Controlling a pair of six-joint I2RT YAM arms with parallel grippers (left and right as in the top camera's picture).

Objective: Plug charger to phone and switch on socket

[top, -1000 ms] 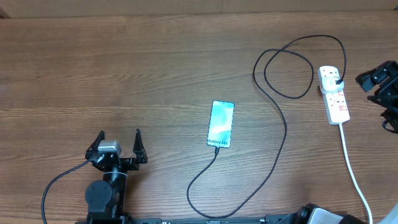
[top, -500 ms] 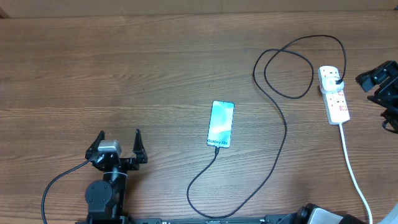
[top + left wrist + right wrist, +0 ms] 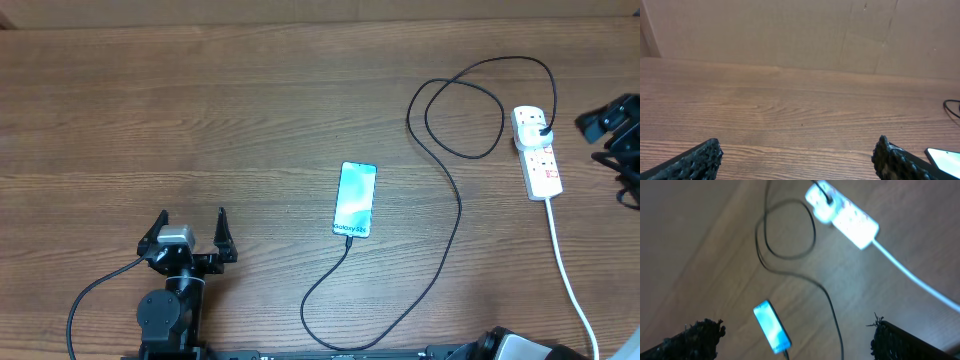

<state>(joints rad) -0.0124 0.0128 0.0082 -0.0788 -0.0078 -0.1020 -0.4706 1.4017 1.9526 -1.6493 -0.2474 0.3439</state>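
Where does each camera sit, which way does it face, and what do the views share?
Overhead: above the table, looking straight down on phone, charger and socket; left claw open near the bottom edge, right arm at the right edge.
Left wrist: low over the table, facing across it to a cardboard wall; left claw's tips in the bottom corners.
Right wrist: high, tilted down at phone, charger and socket; right claw spread across the bottom corners.
Shared: all three show the phone.
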